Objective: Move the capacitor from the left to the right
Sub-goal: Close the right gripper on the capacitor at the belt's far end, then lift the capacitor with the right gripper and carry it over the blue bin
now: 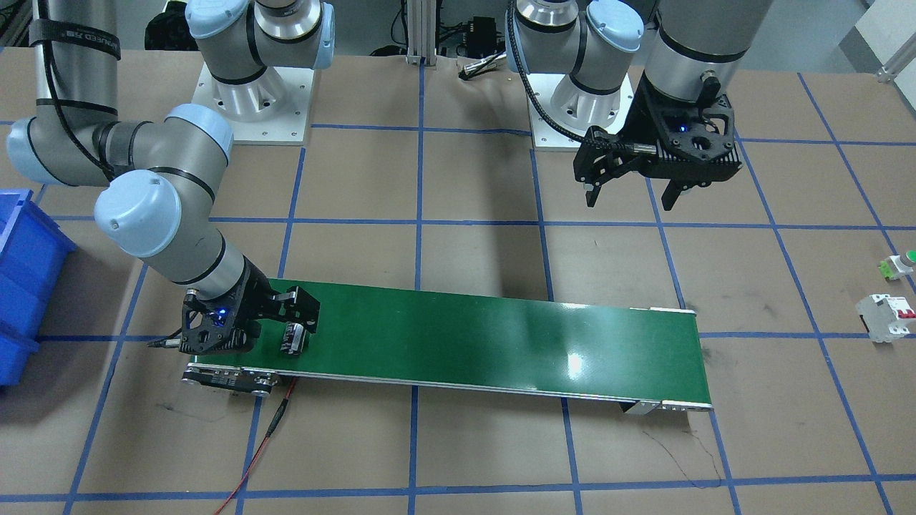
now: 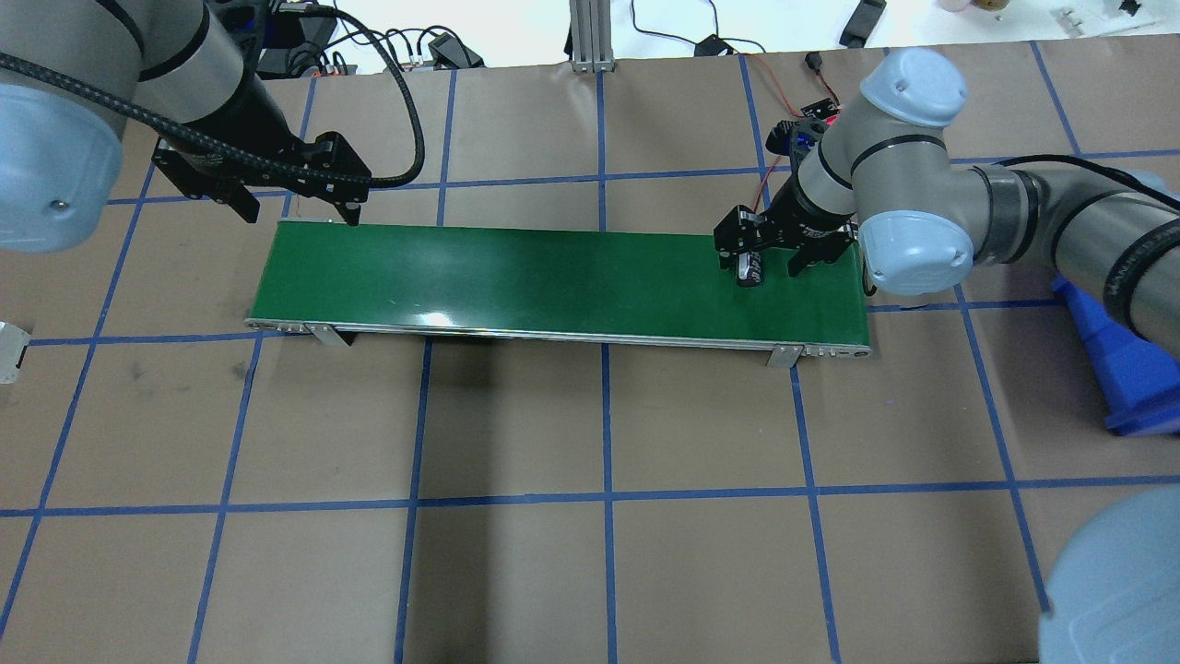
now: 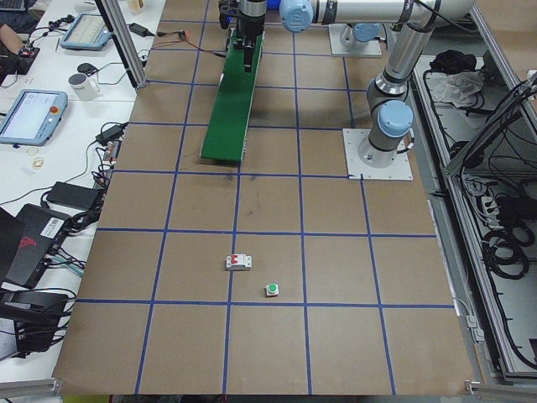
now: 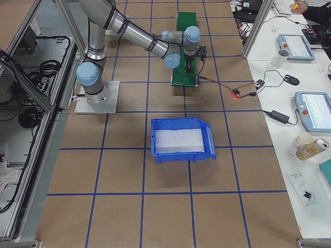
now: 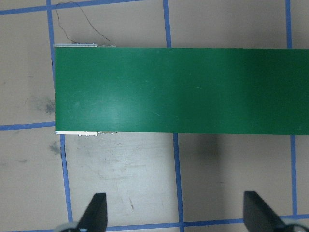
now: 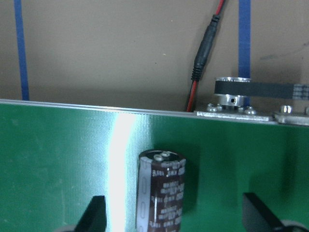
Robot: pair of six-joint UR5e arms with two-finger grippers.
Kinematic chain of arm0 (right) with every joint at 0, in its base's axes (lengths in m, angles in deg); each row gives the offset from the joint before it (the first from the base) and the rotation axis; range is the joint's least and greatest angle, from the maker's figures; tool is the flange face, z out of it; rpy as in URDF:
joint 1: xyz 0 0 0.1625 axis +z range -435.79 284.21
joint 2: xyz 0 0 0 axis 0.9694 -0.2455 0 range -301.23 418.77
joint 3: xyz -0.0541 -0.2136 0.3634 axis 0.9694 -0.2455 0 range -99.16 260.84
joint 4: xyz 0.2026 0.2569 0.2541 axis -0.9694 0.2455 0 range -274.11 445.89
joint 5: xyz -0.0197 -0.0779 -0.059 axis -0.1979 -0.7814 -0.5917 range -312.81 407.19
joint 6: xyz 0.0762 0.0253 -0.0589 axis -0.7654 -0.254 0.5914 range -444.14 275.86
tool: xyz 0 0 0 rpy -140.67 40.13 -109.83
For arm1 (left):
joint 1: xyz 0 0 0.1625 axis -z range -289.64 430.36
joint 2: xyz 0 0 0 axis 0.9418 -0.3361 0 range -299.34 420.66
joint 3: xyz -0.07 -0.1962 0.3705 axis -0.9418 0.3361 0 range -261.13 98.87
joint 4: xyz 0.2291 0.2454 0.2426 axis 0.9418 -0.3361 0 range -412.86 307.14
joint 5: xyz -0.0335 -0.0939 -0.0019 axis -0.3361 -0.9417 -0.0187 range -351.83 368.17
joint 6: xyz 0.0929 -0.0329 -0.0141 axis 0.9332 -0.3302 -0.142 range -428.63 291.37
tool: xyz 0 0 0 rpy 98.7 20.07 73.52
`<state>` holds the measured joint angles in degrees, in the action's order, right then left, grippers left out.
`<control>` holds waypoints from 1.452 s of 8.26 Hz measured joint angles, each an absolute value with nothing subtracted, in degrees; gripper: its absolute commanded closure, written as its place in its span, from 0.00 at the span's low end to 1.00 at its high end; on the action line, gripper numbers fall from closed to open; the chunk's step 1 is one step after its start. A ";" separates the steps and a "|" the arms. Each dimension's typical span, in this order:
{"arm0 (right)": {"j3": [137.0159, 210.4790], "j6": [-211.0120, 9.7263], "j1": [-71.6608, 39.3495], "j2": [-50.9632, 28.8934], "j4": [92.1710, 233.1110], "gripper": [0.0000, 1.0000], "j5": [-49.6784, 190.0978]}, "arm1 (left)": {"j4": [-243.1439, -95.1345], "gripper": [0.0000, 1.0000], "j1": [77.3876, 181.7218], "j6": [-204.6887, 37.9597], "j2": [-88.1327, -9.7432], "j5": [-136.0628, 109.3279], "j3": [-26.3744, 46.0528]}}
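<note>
The capacitor, a small dark cylinder with a silvery end and markings, lies on the green conveyor belt at the end on the robot's right. It also shows in the overhead view and the right wrist view. My right gripper is low over the belt and open. Its fingers stand on either side of the capacitor, apart from it. My left gripper is open and empty. It hangs above the table beside the belt's other end.
A blue bin stands beyond the belt on the robot's right. A white circuit breaker and a green push button lie on the table far to the robot's left. A red cable runs from the belt's motor end.
</note>
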<state>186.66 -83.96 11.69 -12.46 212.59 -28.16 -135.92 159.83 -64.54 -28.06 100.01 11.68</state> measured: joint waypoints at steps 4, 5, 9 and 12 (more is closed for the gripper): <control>186.36 -83.25 11.67 -12.77 211.18 1.00 -34.49 | -135.92 0.00 159.84 -64.55 -28.08 100.01 11.68; 185.43 -82.74 11.66 -12.92 210.37 1.00 -37.40 | -135.92 0.00 159.83 -64.54 -28.07 100.01 11.68; 177.93 -71.92 10.18 -14.83 200.61 1.00 -46.59 | -135.88 0.00 159.86 -64.50 -28.03 100.01 11.73; 177.34 -52.80 1.14 -17.19 201.66 1.00 -51.01 | -135.86 0.00 159.86 -64.50 -28.02 100.01 11.77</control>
<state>177.34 -52.80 1.14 -17.19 201.66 -51.01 -135.86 159.86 -64.50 -28.02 100.01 11.77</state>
